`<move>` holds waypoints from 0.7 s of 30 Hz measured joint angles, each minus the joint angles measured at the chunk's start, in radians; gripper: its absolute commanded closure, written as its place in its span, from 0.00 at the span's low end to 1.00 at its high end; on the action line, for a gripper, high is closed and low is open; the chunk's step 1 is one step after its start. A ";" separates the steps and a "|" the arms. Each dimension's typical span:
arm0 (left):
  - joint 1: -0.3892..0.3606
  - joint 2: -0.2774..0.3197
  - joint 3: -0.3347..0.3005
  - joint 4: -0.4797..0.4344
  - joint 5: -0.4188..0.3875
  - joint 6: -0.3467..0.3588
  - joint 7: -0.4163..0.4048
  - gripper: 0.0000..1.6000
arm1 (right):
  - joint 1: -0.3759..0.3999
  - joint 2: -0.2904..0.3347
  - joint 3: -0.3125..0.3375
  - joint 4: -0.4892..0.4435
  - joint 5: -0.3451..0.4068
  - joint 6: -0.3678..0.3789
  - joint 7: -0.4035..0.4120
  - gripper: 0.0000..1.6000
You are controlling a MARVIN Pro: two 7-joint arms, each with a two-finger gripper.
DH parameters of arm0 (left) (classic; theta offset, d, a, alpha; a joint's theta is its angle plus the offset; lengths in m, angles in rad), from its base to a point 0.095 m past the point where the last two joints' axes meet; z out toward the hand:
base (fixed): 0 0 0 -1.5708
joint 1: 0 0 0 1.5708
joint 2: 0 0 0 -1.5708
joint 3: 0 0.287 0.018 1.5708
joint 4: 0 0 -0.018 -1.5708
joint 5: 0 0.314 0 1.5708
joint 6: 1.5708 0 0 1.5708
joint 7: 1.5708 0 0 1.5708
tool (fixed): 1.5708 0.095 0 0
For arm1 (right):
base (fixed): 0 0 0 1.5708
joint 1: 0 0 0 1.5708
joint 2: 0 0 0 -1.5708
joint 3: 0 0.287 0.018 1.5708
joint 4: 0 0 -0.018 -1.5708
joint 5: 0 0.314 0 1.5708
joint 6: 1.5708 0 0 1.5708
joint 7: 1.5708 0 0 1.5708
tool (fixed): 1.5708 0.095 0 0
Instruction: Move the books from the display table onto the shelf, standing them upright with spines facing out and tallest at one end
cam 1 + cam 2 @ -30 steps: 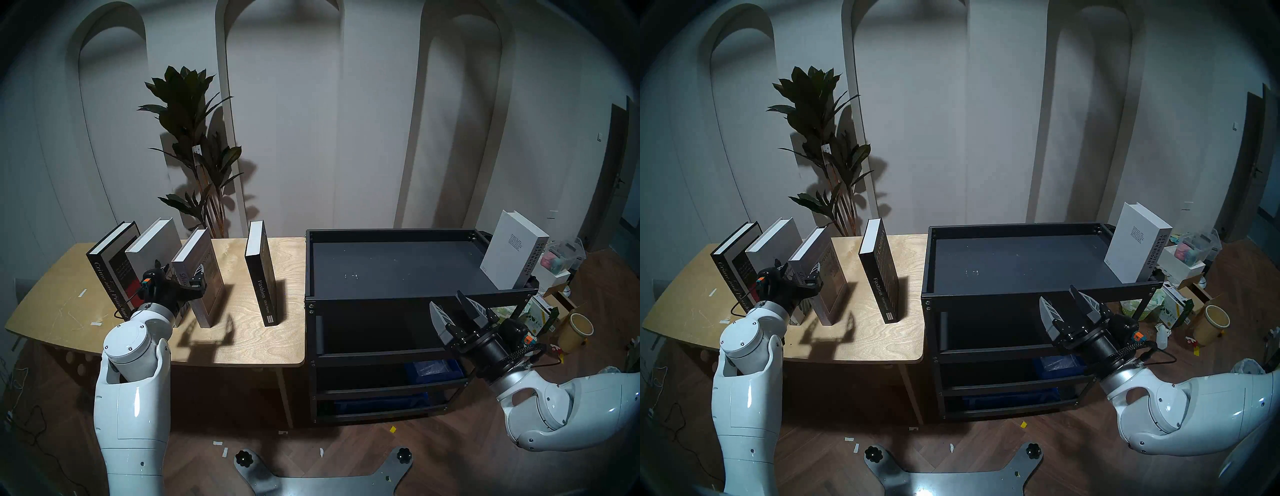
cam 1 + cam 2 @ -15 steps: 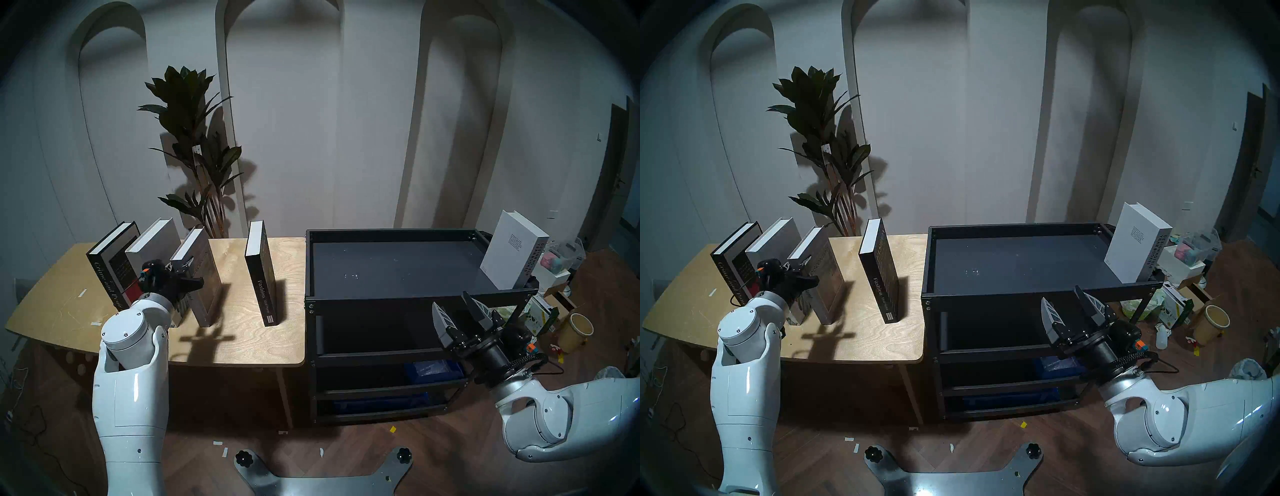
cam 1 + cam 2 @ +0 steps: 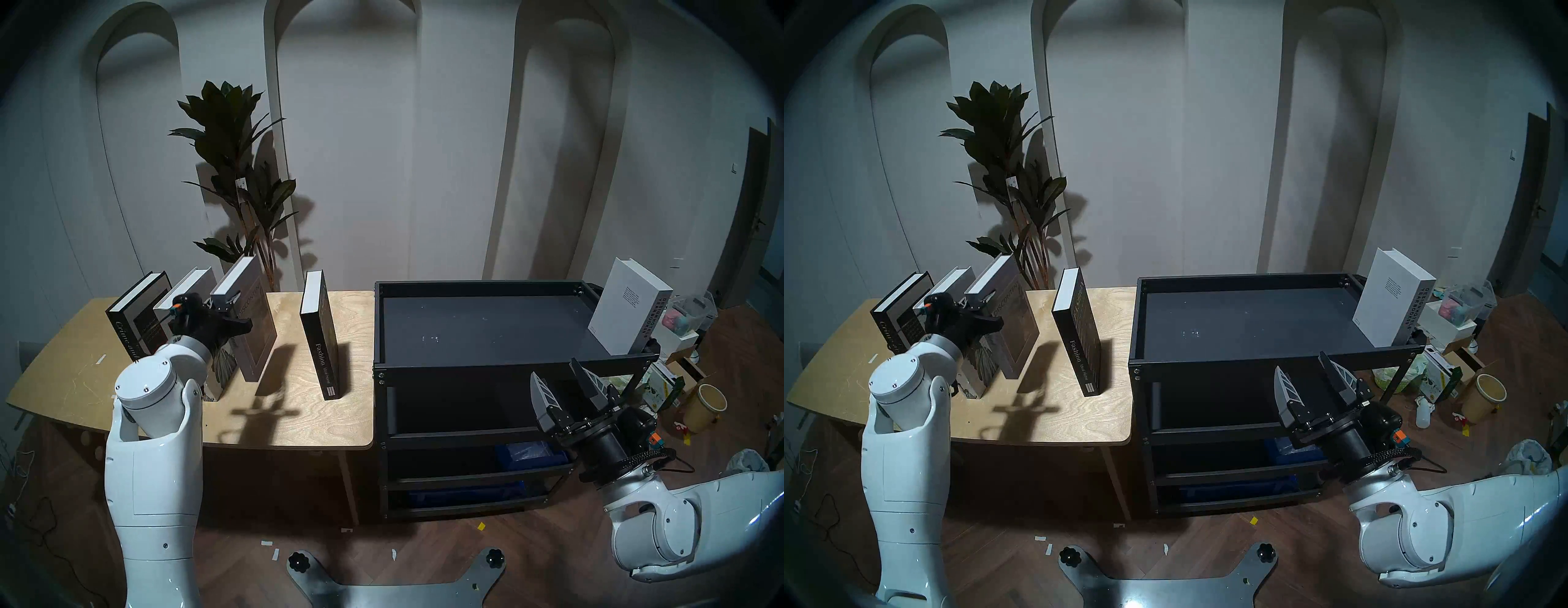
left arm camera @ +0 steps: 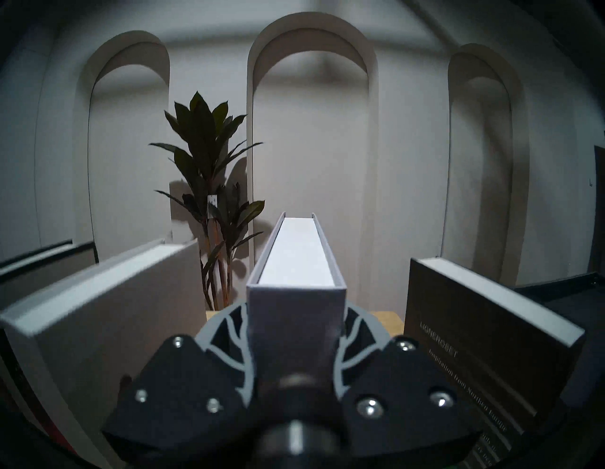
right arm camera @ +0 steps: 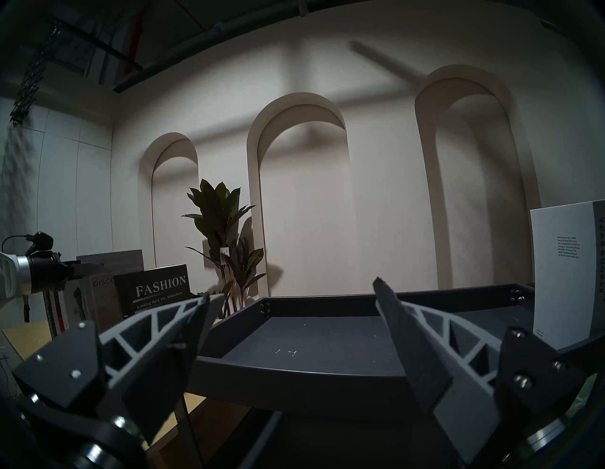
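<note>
Left claw (image 4: 296,330) pinching grey book (image 3: 250,322) at its spine (thick, stiff, likely heavy; may pivot); right claw (image 3: 566,388) spread.

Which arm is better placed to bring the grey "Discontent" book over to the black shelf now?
The left. Its claw is shut on the grey "Discontent" book, holding it clear of the display table. The right claw is open and empty beside the shelf.

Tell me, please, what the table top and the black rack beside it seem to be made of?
The table looks like light plywood with a matt finish: wood grain and scratches show, and the edge seems layered. The rack looks like black painted metal, with bolted corners and thin raised rims; its deck looks matt dark grey.
</note>
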 measured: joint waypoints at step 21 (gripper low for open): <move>-0.169 -0.014 0.095 -0.231 -0.036 0.216 0.136 1.00 | -0.035 0.000 -0.025 -0.074 -0.115 0.036 -0.056 0.00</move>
